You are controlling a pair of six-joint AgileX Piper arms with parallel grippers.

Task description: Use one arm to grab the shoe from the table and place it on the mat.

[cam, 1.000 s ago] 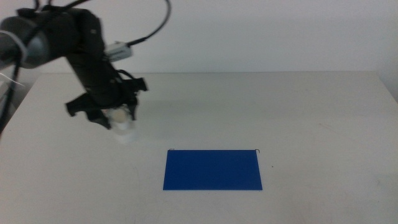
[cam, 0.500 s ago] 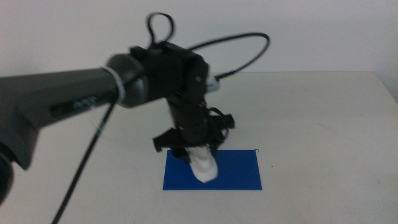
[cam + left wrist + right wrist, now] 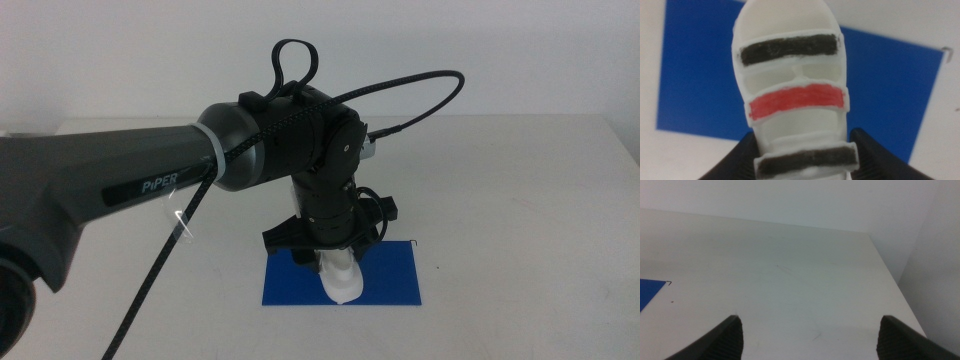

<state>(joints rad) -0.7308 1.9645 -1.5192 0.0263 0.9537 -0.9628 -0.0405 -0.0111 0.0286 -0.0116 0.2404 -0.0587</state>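
The dark PiPER arm reaches in from the left, and its left gripper is shut on the white shoe, held over the middle of the dark blue mat. In the left wrist view the shoe fills the picture between the two jaws, its black and red straps facing the camera, with the mat behind it. I cannot tell whether the sole touches the mat. My right gripper waits out of the middle view, open and empty above the white table.
The white table spreads wide around the mat. Its right edge shows in the right wrist view, and a corner of the mat shows there too. A black cable loop arches above the arm.
The left arm has carried the shoe from the table's left side rightward and toward the camera, to a spot over the mat. In the last half second it shifted a little further right and lower.
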